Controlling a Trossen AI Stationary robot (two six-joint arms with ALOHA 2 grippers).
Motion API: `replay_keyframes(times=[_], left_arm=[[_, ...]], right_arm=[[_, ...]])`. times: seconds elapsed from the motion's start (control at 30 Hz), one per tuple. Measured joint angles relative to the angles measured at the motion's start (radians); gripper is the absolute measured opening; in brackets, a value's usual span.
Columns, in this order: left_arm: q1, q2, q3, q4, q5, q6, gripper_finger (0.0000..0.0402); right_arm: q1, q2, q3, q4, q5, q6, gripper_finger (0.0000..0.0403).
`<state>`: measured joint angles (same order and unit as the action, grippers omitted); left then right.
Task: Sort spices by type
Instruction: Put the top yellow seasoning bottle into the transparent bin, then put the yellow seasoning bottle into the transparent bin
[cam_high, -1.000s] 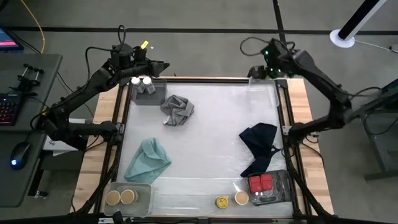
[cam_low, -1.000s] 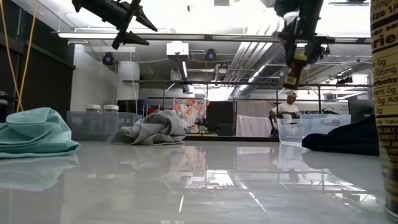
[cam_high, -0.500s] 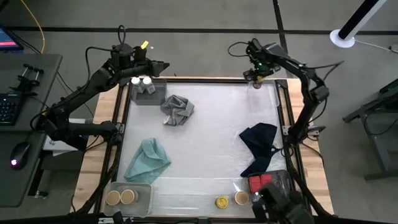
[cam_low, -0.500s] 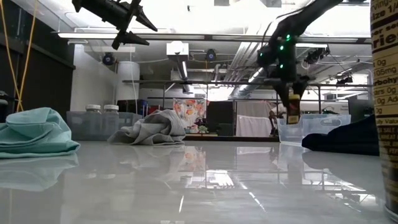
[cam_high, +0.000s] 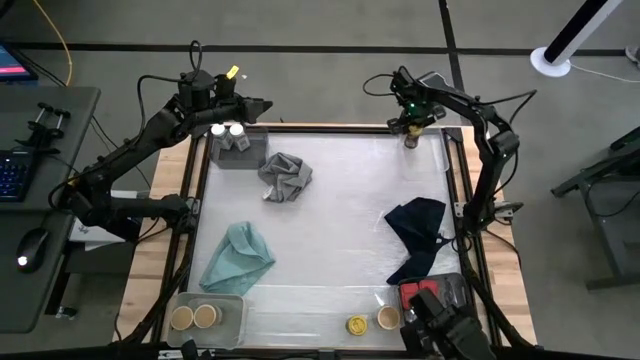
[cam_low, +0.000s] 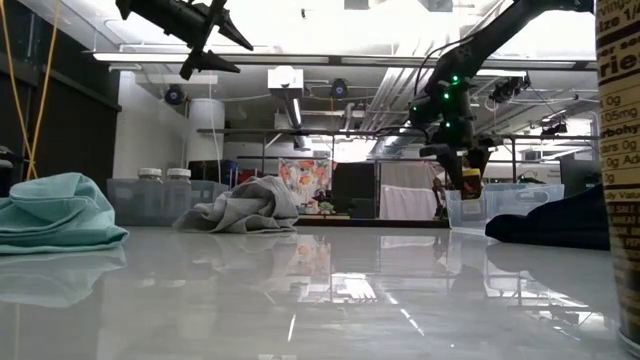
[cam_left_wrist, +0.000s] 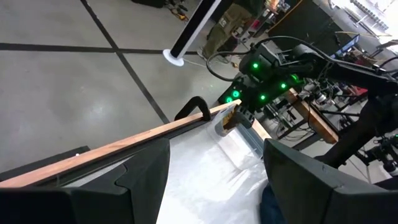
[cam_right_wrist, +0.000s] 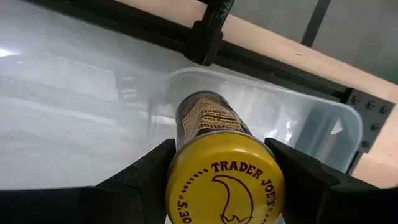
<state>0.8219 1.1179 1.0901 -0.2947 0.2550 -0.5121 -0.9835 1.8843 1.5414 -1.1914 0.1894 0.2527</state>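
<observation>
Above table's far-right tray (cam_right_wrist: 323, 121), right hand (cam_high: 411, 133) grips yellow-lidded jar (cam_right_wrist: 224, 177).

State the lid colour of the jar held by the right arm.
Yellow, with dark lettering; the jar shows best in the right wrist view.

A grey cloth (cam_high: 285, 177) is lying crumpled on the white tabletop (cam_high: 340, 220), just beside the left end effector. A teal cloth (cam_high: 237, 256) is sitting well apart from it, toward the near edge. A navy cloth (cam_high: 418, 236) is sprawling well below the right end effector. A clear tray (cam_right_wrist: 298, 124) is resting directly under that end effector, and a keyboard (cam_high: 12, 175) and mouse (cam_high: 31, 246) are waiting off the tabletop.
</observation>
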Motion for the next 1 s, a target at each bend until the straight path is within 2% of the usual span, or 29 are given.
replay_keyframes(times=[0.07,0.27,0.4,0.63,0.73,0.83,0.93,1.0], left_arm=[[0.000,0.000,0.000,0.000,0.000,0.000,0.0245],[0.000,0.000,0.000,0.000,0.000,0.000,0.0245],[0.000,0.000,0.000,0.000,0.001,0.005,0.0245],[0.000,0.000,0.000,-0.002,0.004,0.019,0.0245],[0.000,0.000,0.000,-0.006,0.004,0.045,0.0245],[0.000,0.000,0.000,-0.023,0.004,0.062,0.0245],[0.000,0.000,0.000,-0.031,0.004,0.062,0.0245],[0.000,0.000,0.000,-0.031,0.004,0.061,0.0245]], right_arm=[[0.000,0.000,0.000,-0.001,-0.013,0.000,0.0222],[0.000,0.000,0.000,-0.006,-0.015,0.008,0.0305],[0.000,0.000,0.043,-0.049,-0.006,-0.025,0.0316],[0.002,-0.027,0.238,-0.207,0.031,-0.103,0.0319],[0.020,-0.067,0.310,-0.244,-0.070,-0.107,0.0320],[0.075,-0.127,0.332,-0.242,-0.272,-0.100,0.0320],[0.184,-0.195,0.311,-0.233,-0.462,-0.089,0.0321],[0.296,-0.234,0.292,-0.233,-0.511,-0.065,0.0321]])
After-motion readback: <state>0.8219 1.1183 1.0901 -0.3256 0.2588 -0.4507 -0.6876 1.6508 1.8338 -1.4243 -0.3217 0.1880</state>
